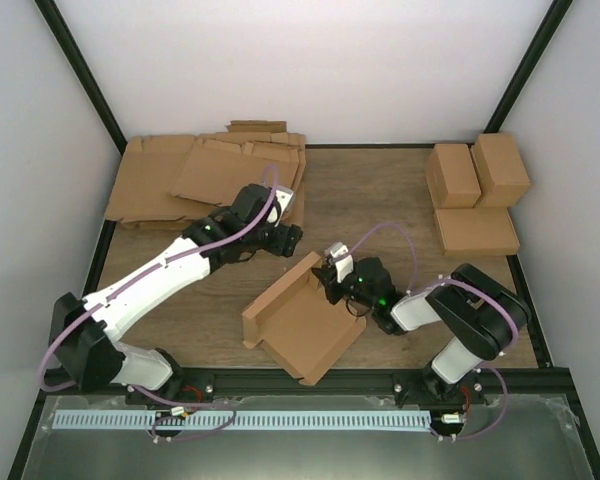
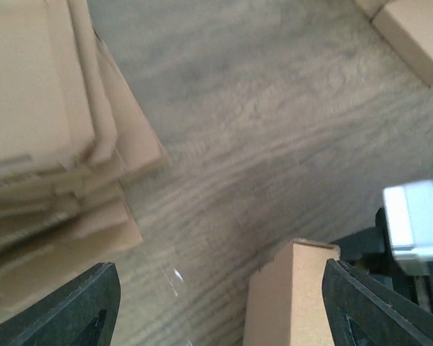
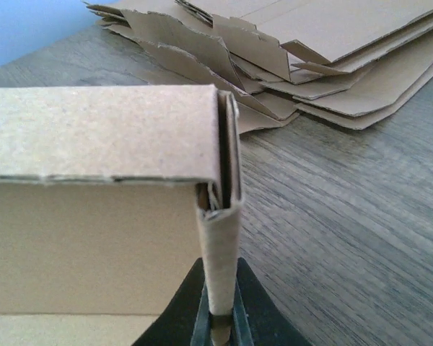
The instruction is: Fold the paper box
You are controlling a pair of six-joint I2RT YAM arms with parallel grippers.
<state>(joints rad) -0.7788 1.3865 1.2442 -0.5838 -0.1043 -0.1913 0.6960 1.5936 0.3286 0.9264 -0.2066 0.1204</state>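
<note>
Your right tool (image 3: 218, 317) was pressed together on the paper box (image 1: 305, 325), pinching a doubled-over side wall at its upright corner, so that arm already had the work. The box sat half-folded on the bench (image 1: 400, 200), near the front and about midway between the two arm bases. It was turned diagonally to the bench edge, with one raised wall along its far-left side and a flat panel lying toward you. Your left tool (image 1: 288, 240) was spread and holding nothing, just beyond the box's far corner. In the left wrist view that corner stood between the fingers (image 2: 72, 310), closer to the right-hand one. For a left-arm move, the box lay toward you and slightly right. The stack of flat sheets (image 1: 210, 175) lay well behind, and the finished boxes (image 1: 475, 195) lay well apart at the far right.
</note>
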